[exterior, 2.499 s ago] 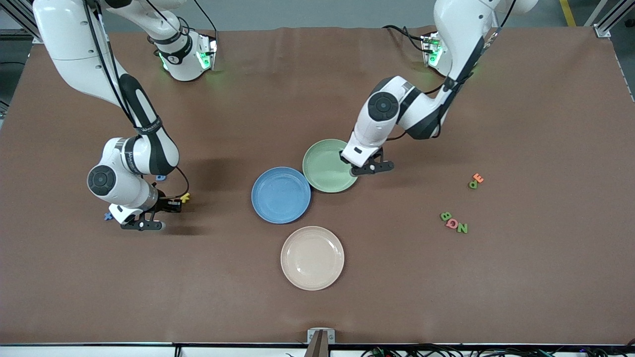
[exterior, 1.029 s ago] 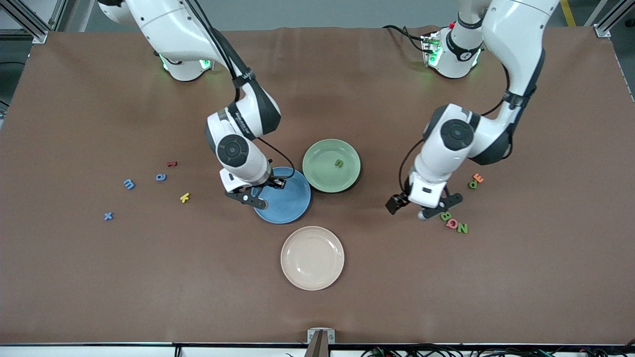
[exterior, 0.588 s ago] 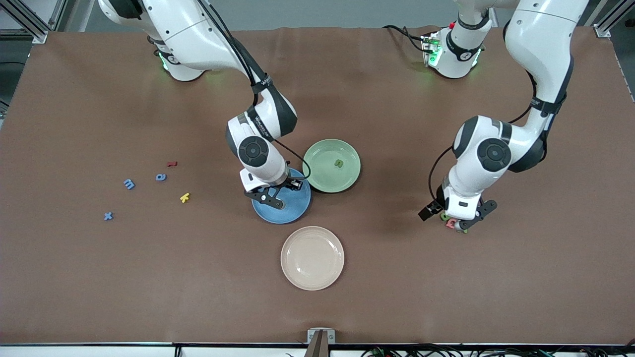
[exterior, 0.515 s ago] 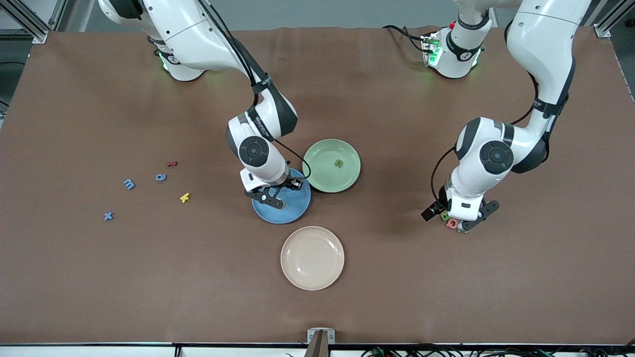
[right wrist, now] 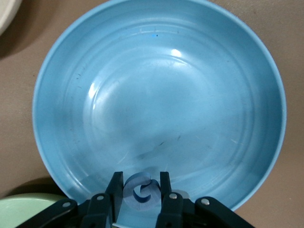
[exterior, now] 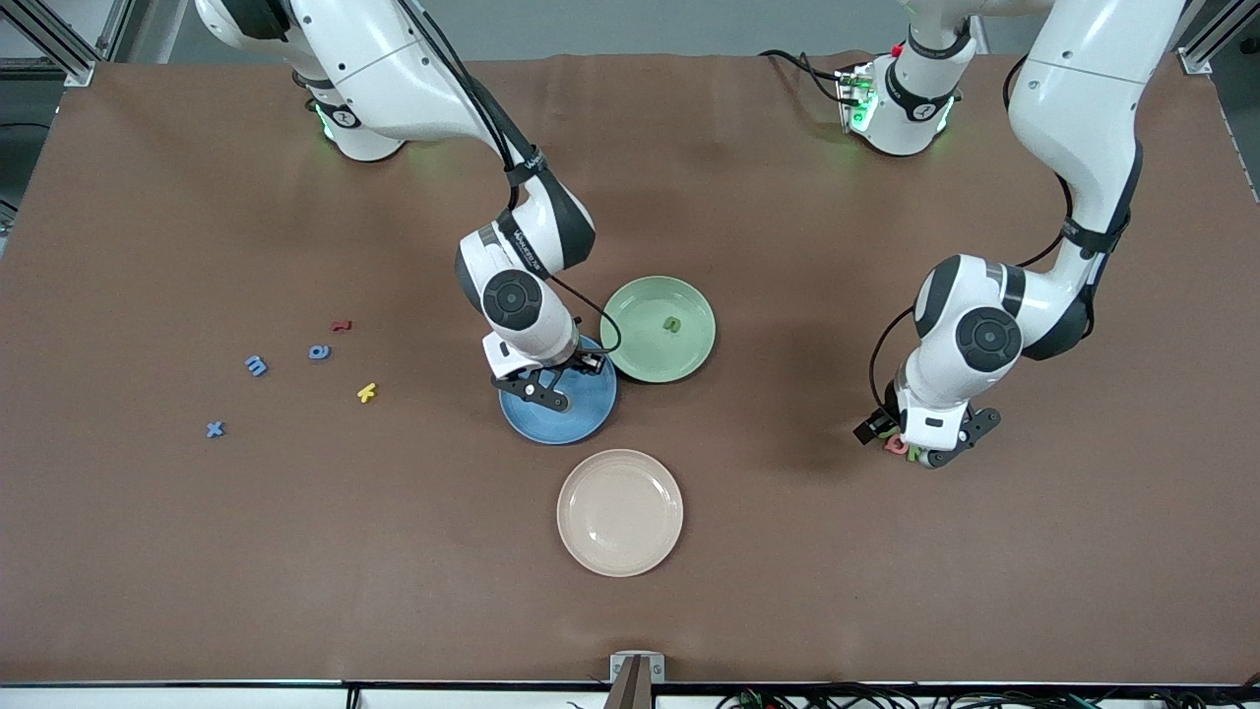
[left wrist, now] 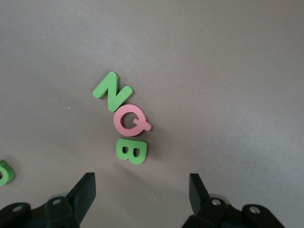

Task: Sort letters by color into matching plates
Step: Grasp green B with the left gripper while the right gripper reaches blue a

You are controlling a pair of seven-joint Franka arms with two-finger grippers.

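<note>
Front view first: the left gripper (exterior: 930, 445) has been swung away from the pale green plate (exterior: 658, 329), where one green letter (exterior: 672, 324) now lies, and has been lowered toward the left arm's end of the table over a little row of letters. From the left wrist view, that row is made out as a green N (left wrist: 112, 91), a pink Q (left wrist: 130, 121) and a green B (left wrist: 130, 150), each touching the next; the jaws are seen spread wide with nothing between them, the B nearest. A pick of the B is judged to be next, and the pink Q pressed against it could be dragged along.

Meanwhile the right gripper (right wrist: 141, 191) has been carried over the blue plate (exterior: 581, 414), which touches the green plate on the side nearer the front camera, and a small blue letter (right wrist: 140, 192) is pinched between its nearly closed fingers. A drop is judged imminent.

Toward the right arm's end from the green plate, three blue letters (exterior: 256, 365) are left lying with a red and a yellow one. A plain brown table (exterior: 197, 551) is spread under everything, with a cream plate (exterior: 620, 512) untouched; cables are glimpsed along the table's edge.
</note>
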